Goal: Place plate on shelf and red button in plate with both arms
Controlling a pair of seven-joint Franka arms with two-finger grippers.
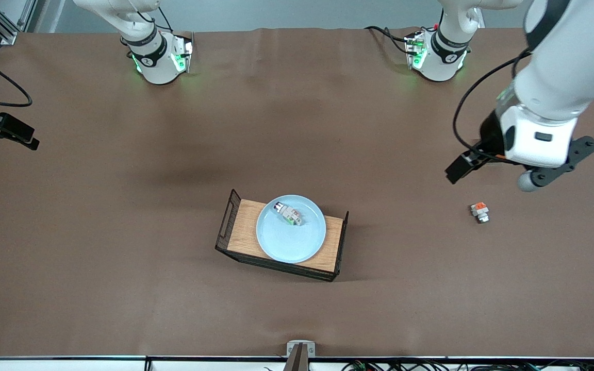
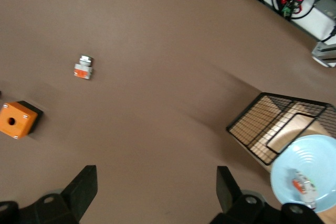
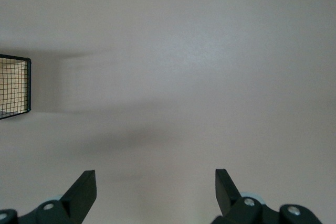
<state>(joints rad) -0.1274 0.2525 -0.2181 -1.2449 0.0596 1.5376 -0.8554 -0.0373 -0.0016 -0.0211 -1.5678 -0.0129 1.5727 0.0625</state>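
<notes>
- Red button (image 1: 289,213): stubby whitish-grey part with a small green mark, lying on its side in the plate, off-centre toward the robots' bases.
- Plate (image 1: 297,242): round, shallow, smooth pale blue, low rim; it rests on the wooden tray (image 1: 243,226), covering most of the board.
- Tray: rectangular wood-grain floor with black wire-mesh end walls, set mid-table on the brown matte table cover (image 1: 121,257), open surface on all sides.
- Small white part with an orange block (image 1: 479,212): alone on the cover toward the left arm's end.
- Orange box (image 2: 17,120): square, round hole, near that part.
- Left gripper (image 2: 156,192): over bare cover near the orange-block part, fingers spread wide, empty.
- Right gripper (image 3: 156,192): over bare cover at the right arm's end, fingers wide apart, empty.
</notes>
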